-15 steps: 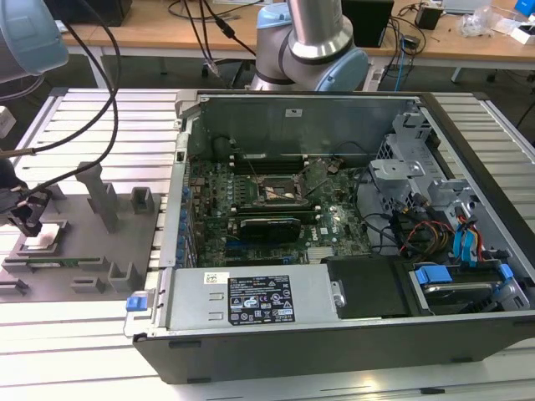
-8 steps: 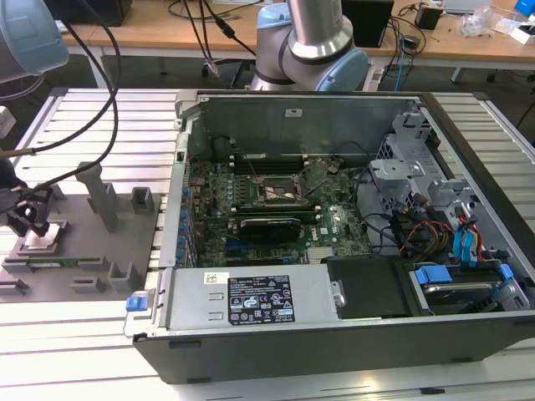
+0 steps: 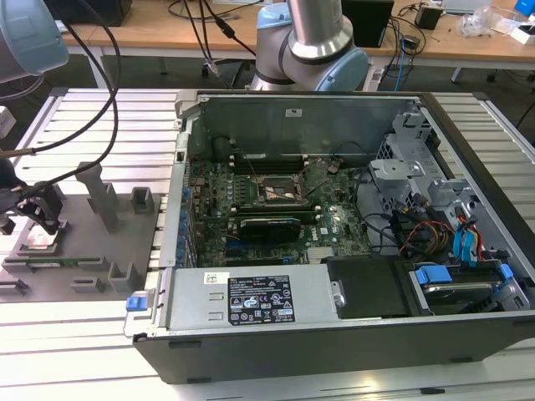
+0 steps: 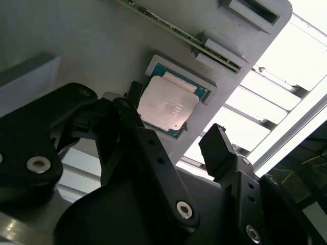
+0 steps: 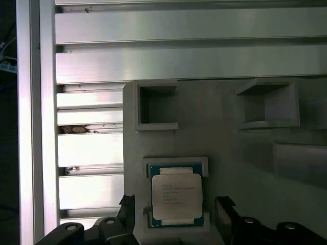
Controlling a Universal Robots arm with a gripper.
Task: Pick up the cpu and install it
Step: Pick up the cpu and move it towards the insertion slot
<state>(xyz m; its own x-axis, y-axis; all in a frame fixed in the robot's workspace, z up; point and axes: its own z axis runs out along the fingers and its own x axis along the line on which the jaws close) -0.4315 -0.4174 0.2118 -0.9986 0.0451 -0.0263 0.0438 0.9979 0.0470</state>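
You have the black two-fingered gripper [image 5: 176, 212] low over the flat grey fixture plate [image 5: 230, 148], which lies on the ribbed aluminium table [image 5: 153, 30] at the exterior view's left. Its fingers [image 5: 127, 204] are spread apart and hold nothing.

The small square cpu with the pale silvery metal top and green edge [image 5: 177, 195] lies flat in a shallow square recess of that plate. In the first wrist view you can see one finger on either side of the chip, with a gap between each finger and the chip's edge, so the gripper brackets it without touching it. On the same plate, two square open-topped grey pockets [image 5: 156, 107] stand near the recess. In the second wrist view a long thin green memory stick [image 4: 179, 33] lies along a slot of the plate just beside the cpu's recess.

In the exterior view the open black and grey desktop computer case [image 3: 334, 359] lies on its side to the exterior view's right of the plate, well apart from the cpu. Inside it you see the green motherboard [image 3: 251, 200] with its square metal-framed processor socket [image 3: 280, 190] near the middle. The cpu is not yet lifted from the plate
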